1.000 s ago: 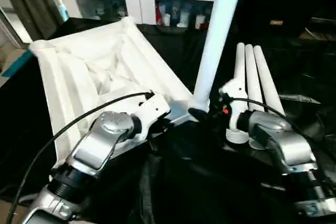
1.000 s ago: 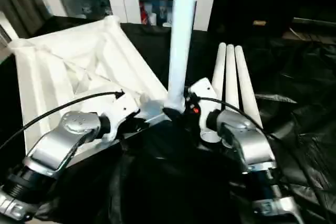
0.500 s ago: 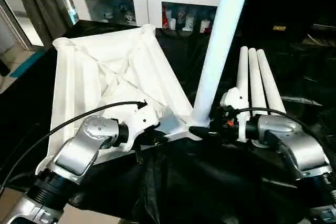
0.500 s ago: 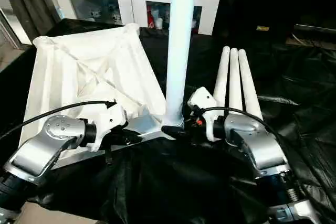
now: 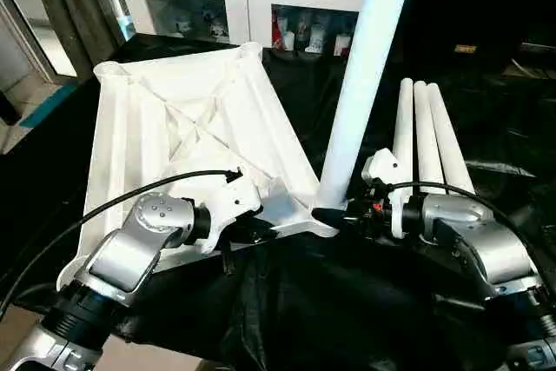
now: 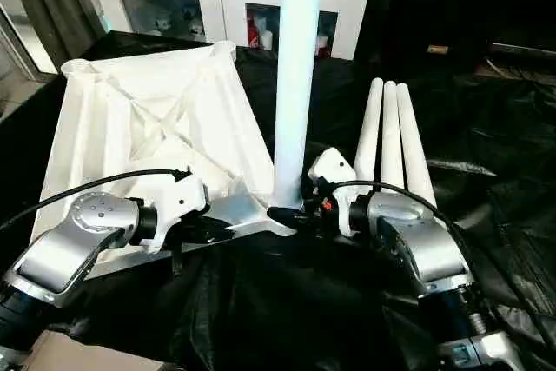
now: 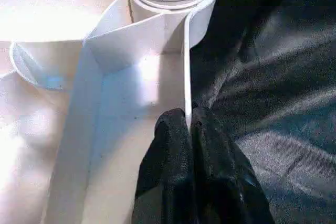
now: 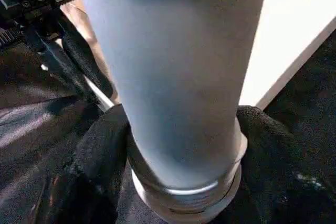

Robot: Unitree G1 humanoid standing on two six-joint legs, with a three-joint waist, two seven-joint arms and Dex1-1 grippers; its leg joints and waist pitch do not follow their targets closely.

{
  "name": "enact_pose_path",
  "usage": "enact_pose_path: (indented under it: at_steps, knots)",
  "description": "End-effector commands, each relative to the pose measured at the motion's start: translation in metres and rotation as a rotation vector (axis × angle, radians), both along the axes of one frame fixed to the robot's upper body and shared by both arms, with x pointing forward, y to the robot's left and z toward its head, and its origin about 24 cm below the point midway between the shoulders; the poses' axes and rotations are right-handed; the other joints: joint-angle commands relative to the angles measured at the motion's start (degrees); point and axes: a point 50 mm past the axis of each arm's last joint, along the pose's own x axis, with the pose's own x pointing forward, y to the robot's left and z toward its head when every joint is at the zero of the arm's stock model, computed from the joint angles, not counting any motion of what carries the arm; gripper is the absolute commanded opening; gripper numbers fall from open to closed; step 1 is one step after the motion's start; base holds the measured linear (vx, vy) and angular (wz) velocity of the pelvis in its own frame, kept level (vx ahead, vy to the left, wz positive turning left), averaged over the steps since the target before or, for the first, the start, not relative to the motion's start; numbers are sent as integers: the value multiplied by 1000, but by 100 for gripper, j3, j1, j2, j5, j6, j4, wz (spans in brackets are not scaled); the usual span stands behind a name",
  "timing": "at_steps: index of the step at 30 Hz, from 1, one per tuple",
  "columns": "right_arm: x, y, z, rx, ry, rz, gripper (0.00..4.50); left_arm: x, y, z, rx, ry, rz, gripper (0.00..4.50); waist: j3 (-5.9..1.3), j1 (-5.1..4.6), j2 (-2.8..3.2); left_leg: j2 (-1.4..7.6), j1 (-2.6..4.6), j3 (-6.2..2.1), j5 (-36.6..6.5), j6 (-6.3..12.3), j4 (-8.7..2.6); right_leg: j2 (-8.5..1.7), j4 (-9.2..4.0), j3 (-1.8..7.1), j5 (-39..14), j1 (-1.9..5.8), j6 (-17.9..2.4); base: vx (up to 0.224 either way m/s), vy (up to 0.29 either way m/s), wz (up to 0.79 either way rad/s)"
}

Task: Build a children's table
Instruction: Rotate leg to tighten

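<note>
The children's table top (image 5: 174, 119) lies upside down on the black-draped work table, its ribbed underside facing up. One white leg (image 5: 360, 84) stands upright in the near corner socket. My right gripper (image 5: 334, 215) sits at that leg's base, and its fingers (image 8: 100, 166) press against both sides of the tube just above the threaded collar. My left gripper (image 5: 261, 232) is shut on the top's thin rim wall (image 7: 185, 77) beside the same corner. Three more legs (image 5: 426, 145) lie side by side to the right.
Crumpled black cloth (image 5: 347, 301) covers the work table around the parts. A white glass-door cabinet (image 5: 243, 6) stands behind the table. At the left is a floor strip with a curtain (image 5: 61, 6).
The head camera has shifted, so the whole picture moved. My right gripper's fingers have drawn in around the upright leg's base. My left gripper keeps its pinch on the rim.
</note>
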Motion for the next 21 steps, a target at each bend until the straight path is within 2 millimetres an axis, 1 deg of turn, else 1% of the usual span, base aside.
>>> enact_pose_path:
  at_steps: [1, 3, 5, 8, 9, 10, 11, 12, 13, 14, 15, 16, 17, 18, 19, 20, 21]
  knots:
    - [-5, 4, -13, -14, 47, 4, 276, 3, -7, 17, -63, -79, -40, 0, -508, 6, -21, 239, 159, -76, -383, 367, -331, -282, -290, 134, 604, 277, -1684, 0, 0, 0]
    - [-6, 4, -15, -12, 52, -5, 275, 3, -7, 17, -63, -79, -37, 0, -506, 8, -20, 241, 159, -77, -430, 350, -334, -285, -294, 135, 552, 274, -1680, 0, 0, 0]
    - [-5, 5, -22, 6, 71, -50, 274, 6, -6, 16, -56, -83, -14, 0, -494, 2, -9, 240, 160, -79, -501, 315, -342, -284, -301, 135, 459, 267, -1680, 0, 0, 0]
    - [-3, 6, -33, 26, 94, -135, 273, 10, -6, 12, -46, -89, 29, 0, -474, -23, -12, 239, 165, -84, -808, 176, -365, -300, -347, 141, 34, 253, -1628, 0, 0, 0]
    - [-2, 8, -41, 34, 107, -193, 273, 13, -6, 10, -44, -94, 60, 0, -463, -49, 17, 238, 166, -87, -914, 107, -384, -298, -365, 142, -139, 238, -1593, 0, 0, 0]
    - [0, 11, -48, 42, 123, -251, 273, 14, -8, 8, -47, -92, 83, 0, -451, -65, 11, 234, 173, -88, -998, 54, -396, -289, -386, 140, -253, 236, -1564, 0, 0, 0]
    - [1, 13, -52, 47, 135, -287, 272, 15, -9, 7, -50, -91, 95, 0, -441, -105, 10, 234, 180, -92, -1235, -43, -423, -301, -412, 145, -573, 217, -1530, 0, 0, 0]
    - [5, 19, -60, 61, 155, -374, 272, 19, -12, 4, -49, -97, 132, 0, -414, -139, 4, 226, 177, -108, -1511, -151, -461, -308, -450, 145, -1036, 225, -1413, 0, 0, 0]
    - [8, 22, -64, 69, 169, -424, 272, 20, -15, 3, -47, -102, 153, 0, -405, -151, 23, 225, 188, -121, -1667, -214, -474, -321, -461, 145, -1288, 209, -1361, 0, 0, 0]
    - [9, 24, -66, 71, 174, -443, 272, 21, -15, 2, -45, -104, 160, 0, -366, -183, 15, 222, 219, -139, -2021, -347, -514, -323, -524, 141, -1874, 194, -1210, -53, -1, -8]
    - [13, 32, -70, 73, 186, -503, 272, 24, -19, 0, -34, -108, 193, 0, -343, -213, 42, 224, 268, -169, -2345, -447, -530, -334, -570, 144, -2339, 151, -1079, -53, -1, -8]
    - [13, 32, -70, 73, 186, -503, 272, 24, -19, 0, -34, -108, 193, 0, -344, -233, 36, 223, 293, -176, -2476, -492, -535, -334, -596, 141, -2484, 137, -1031, -54, -1, -5]
    - [16, 36, -72, 67, 194, -543, 272, 26, -21, -2, -22, -113, 213, 0, -333, -265, 50, 227, 302, -203, -2632, -529, -550, -346, -619, 143, -2643, 118, -971, -54, 5, -6]
    - [18, 38, -73, 61, 194, -562, 272, 27, -23, -3, -15, -114, 224, 0, -335, -281, 43, 222, 307, -213, -2674, -537, -558, -340, -636, 132, -2682, 132, -937, -54, 5, -6]
    - [24, 44, -75, 45, 196, -622, 272, 30, -28, -4, 2, -121, 264, 0, -328, -295, 45, 218, 289, -221, -2678, -540, -576, -337, -644, 125, -2692, 133, -892, -53, 13, -9]
    - [30, 51, -74, 38, 203, -668, 272, 32, -36, -4, 2, -128, 292, 0, -313, -338, 47, 210, 290, -237, -2799, -582, -585, -332, -659, 109, -2814, 118, -865, -56, 18, -11]
    - [32, 55, -73, 36, 204, -682, 272, 33, -40, -4, -1, -129, 299, 0, -307, -347, 47, 208, 309, -247, -2891, -608, -586, -334, -666, 101, -2907, 105, -850, -56, 18, -11]
